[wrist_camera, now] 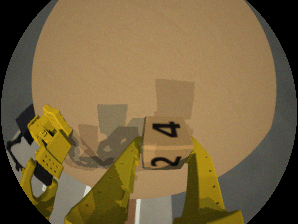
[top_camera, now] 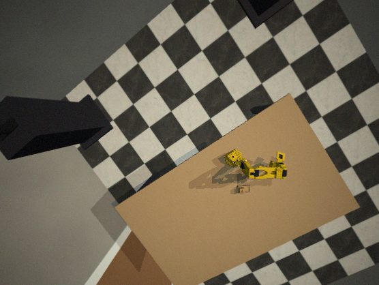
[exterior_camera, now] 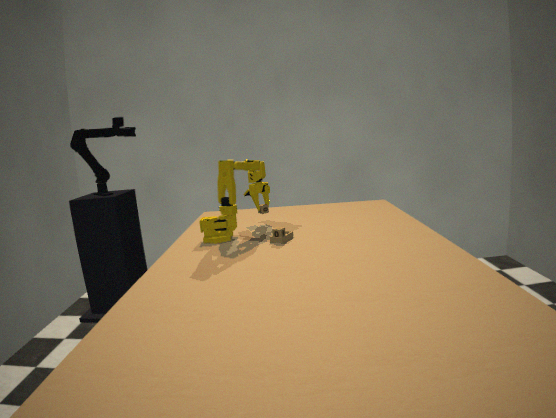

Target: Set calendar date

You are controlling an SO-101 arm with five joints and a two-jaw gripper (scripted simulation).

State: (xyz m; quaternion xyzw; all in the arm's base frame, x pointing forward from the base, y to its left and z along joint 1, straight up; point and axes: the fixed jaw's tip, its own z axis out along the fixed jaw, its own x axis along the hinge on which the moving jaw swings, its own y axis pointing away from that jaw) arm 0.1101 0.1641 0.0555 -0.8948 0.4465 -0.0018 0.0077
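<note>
Yellow one-moving-jaw gripper (wrist_camera: 162,163): jaws clenched on a small tan wooden cube (wrist_camera: 166,144), held clear of the desk in mid-air. Cube faces visible from the wrist view: one printed with a black 4, the adjoining one with a black 2, both digits lying sideways to that view. In the exterior view the same cube (exterior_camera: 264,209) hangs at the tip of the downward-pointing gripper (exterior_camera: 263,207), above the desk and well apart from its surface. Yellow five-joint arm (exterior_camera: 226,182): upright lower link, horizontal upper link, wrist bent down; its base (exterior_camera: 218,229) sits on the desk at about 9 o'clock from the tray. Small tan wooden tray (exterior_camera: 281,237): flat on the desk, near the gripper, at roughly 4 o'clock below it in the exterior view; it carries a second tan cube (exterior_camera: 279,233) whose facing side shows dark digits, too small to read with certainty. From above, the tray (top_camera: 243,189) lies at about 7 o'clock from the arm's elbow. Broad light-brown desk (exterior_camera: 350,310): grey arm shadows fall beside the base. Surroundings: black pedestal (exterior_camera: 107,245) bearing a black articulated arm (exterior_camera: 95,150), at 9 o'clock off the desk; black-and-white checkered floor (top_camera: 204,61).
</note>
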